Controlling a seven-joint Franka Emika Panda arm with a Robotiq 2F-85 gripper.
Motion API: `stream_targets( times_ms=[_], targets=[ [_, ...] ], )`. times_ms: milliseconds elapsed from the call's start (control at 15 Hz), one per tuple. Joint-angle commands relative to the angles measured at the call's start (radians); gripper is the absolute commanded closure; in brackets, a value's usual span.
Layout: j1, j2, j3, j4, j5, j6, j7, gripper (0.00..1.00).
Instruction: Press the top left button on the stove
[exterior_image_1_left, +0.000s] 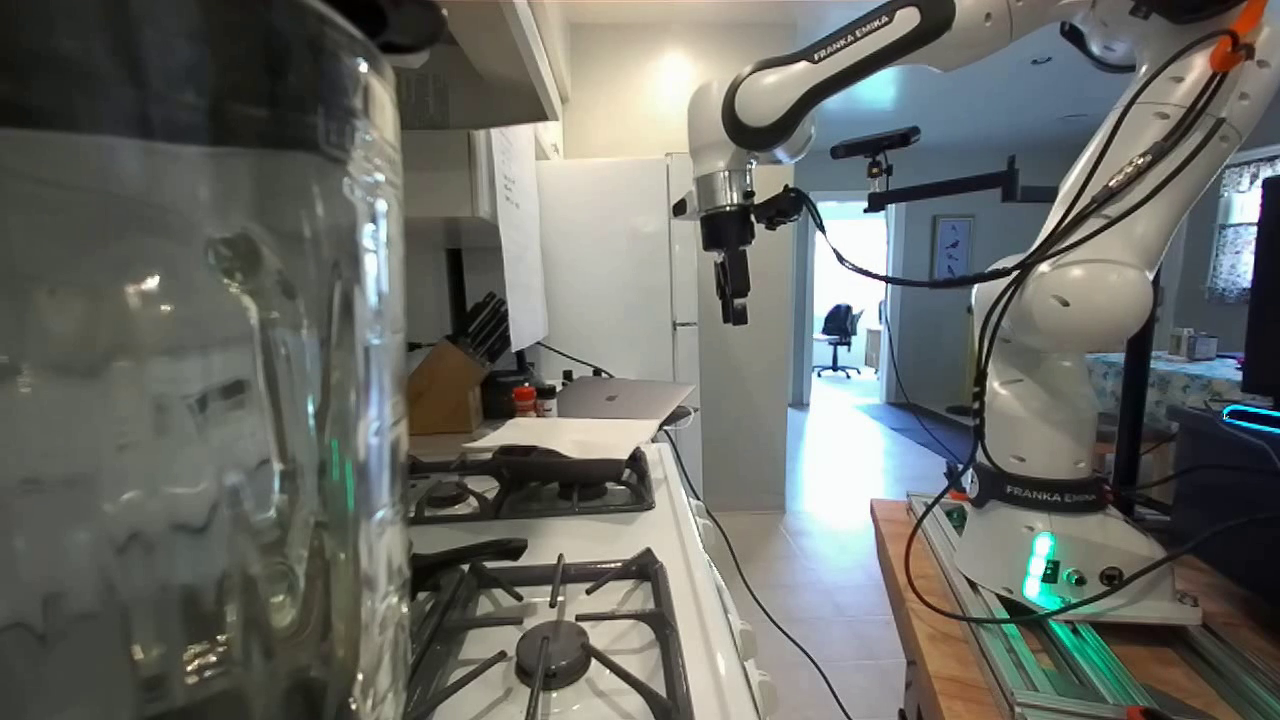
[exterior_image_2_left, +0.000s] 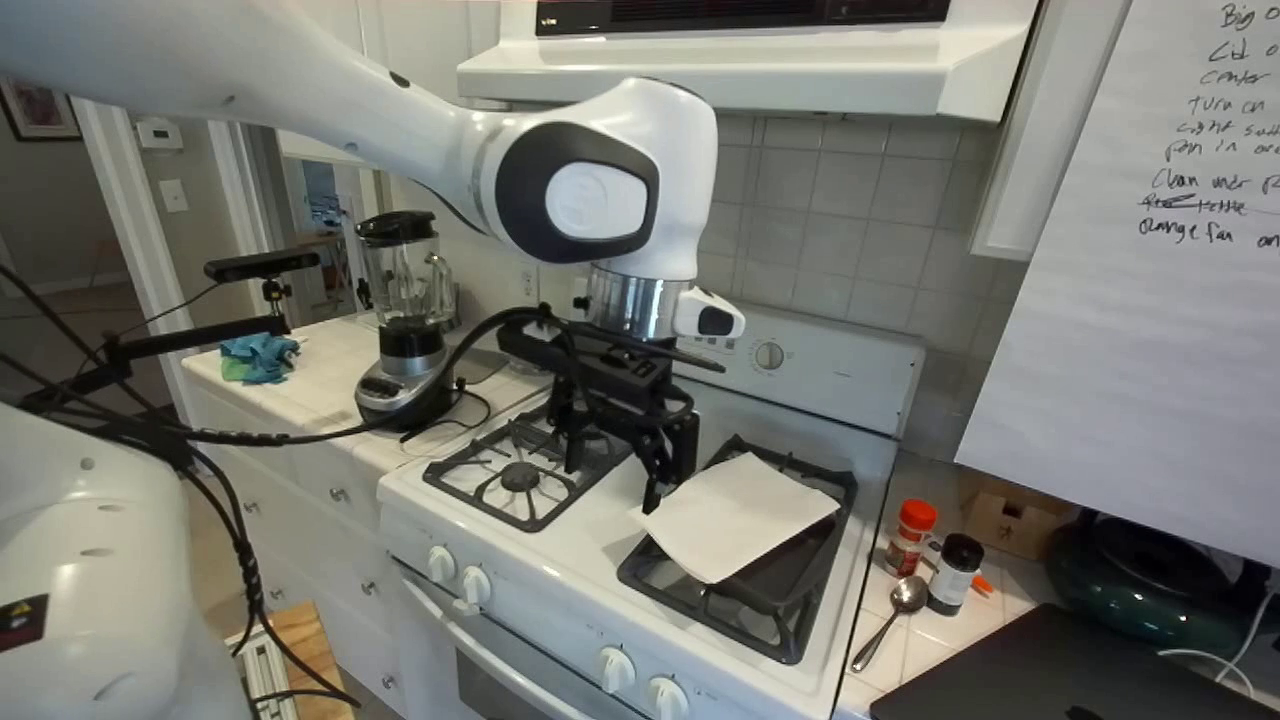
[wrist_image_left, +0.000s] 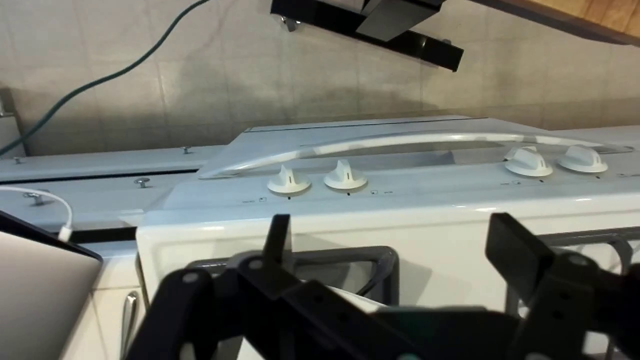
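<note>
Where the gripper (exterior_image_2_left: 614, 482) hangs, the stove (exterior_image_2_left: 598, 538) is partly hidden.

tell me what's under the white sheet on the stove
In an exterior view, the black grate and what looks like a dark pan extend from under the white sheet; whatever its middle covers cannot be seen.

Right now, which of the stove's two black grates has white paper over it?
The grate nearer the spoon: white paper covers part of it, while the grate nearer the blender has none.
</note>
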Motion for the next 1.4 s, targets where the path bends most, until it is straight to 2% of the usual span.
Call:
stream_targets(
  times_ms=[0, 133, 467, 800, 1067, 1333],
  targets=[
    [0.051, 0.063, 0.033, 0.013, 0.059, 0.054, -0.010, 0.27],
    [0.080, 0.104, 0.049, 0.025, 0.091, 0.093, -0.021, 0.29],
    [0.152, 0.225, 0.098, 0.093, 0.172, 0.197, -0.062, 0.66],
    [0.191, 0.361, 0.144, 0.212, 0.273, 0.277, -0.125, 1.00],
    [0.198, 0.464, 0.195, 0.310, 0.344, 0.321, -0.187, 1.00],
    [0.193, 0.565, 0.263, 0.391, 0.384, 0.446, -0.162, 1.00]
  ],
)
